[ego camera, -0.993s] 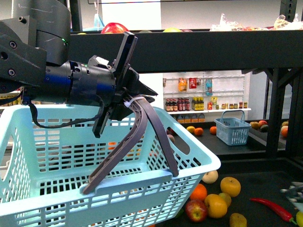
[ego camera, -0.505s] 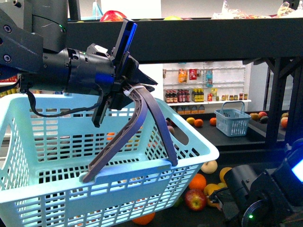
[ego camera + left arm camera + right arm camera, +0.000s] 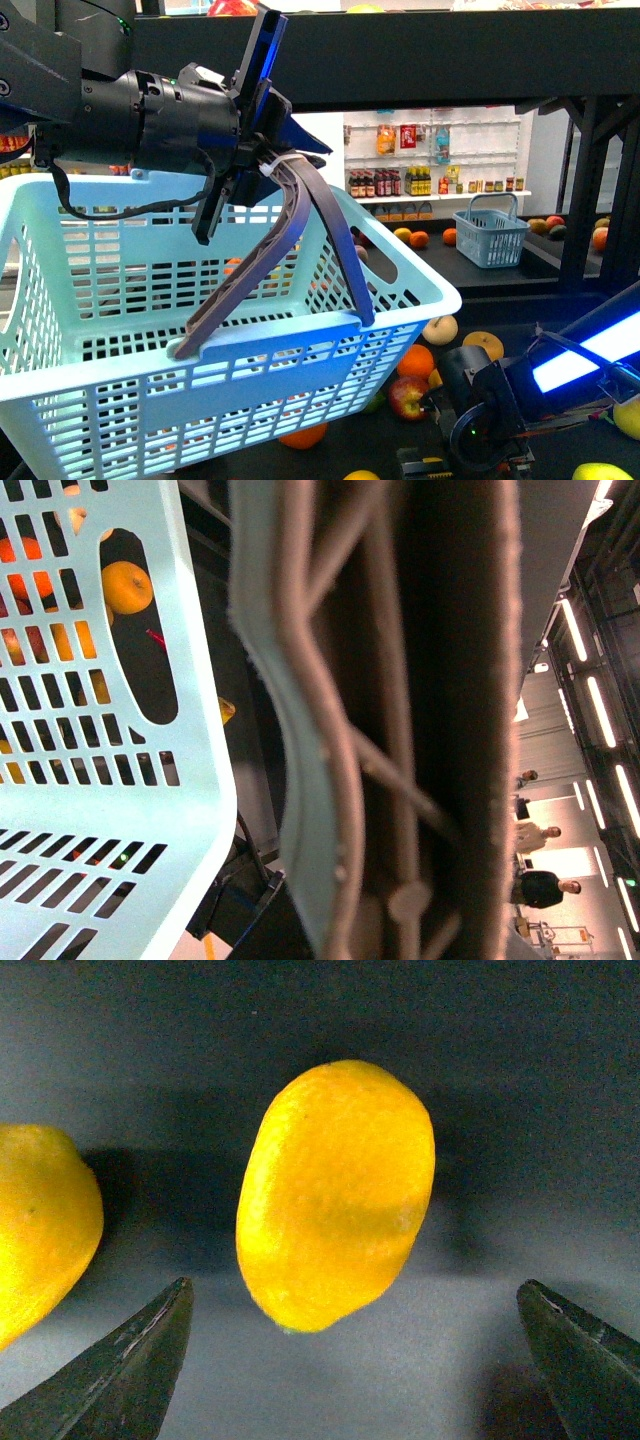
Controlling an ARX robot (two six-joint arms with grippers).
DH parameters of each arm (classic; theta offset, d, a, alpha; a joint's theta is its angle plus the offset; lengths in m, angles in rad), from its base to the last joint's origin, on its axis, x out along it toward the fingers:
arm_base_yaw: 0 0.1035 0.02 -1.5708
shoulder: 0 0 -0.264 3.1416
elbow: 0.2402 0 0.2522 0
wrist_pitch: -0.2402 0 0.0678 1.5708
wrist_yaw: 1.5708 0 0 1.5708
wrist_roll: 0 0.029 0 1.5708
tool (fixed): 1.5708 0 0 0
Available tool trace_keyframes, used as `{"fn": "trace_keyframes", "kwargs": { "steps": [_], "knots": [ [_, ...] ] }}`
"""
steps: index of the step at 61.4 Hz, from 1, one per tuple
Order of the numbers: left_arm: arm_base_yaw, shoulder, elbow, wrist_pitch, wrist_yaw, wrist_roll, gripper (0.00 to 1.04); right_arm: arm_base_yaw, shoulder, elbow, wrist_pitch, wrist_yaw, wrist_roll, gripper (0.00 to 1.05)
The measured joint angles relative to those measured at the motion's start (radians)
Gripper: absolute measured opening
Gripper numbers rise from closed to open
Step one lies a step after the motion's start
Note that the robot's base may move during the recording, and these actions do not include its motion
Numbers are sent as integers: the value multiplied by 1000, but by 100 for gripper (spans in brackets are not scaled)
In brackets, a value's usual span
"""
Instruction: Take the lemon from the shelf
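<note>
A yellow lemon [image 3: 335,1195] lies on the dark tier of the shelf [image 3: 500,1080], just beyond my right gripper [image 3: 355,1285]. That gripper is open, one finger on each side of the lemon and neither touching it. In the front view the right arm [image 3: 490,415] reaches low over the shelf's bottom tier [image 3: 560,340]. My left gripper [image 3: 262,185] is shut on the brown basket handle [image 3: 300,230] and holds the light blue basket [image 3: 200,380] up at the left. The handle [image 3: 400,730] fills the left wrist view.
A second yellow fruit [image 3: 40,1220] lies beside the lemon. Oranges [image 3: 415,362], an apple [image 3: 407,397] and yellow fruits [image 3: 630,415] are scattered on the bottom tier. A small blue basket [image 3: 490,238] stands further back. A black upright post [image 3: 580,200] rises at the right.
My right arm has come into the front view at the lower right and moved in over the fruit. The held basket sits slightly higher in the picture.
</note>
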Motion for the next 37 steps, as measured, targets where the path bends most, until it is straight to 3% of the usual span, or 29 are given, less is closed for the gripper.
{"fn": "trace_keyframes", "kwargs": {
  "steps": [28,37],
  "knots": [
    [0,0,0,0,0,0,10,8,320,579,-286,18,19,97],
    [0,0,0,0,0,0,10,8,375,668,-330,24,21,94]
  ]
}}
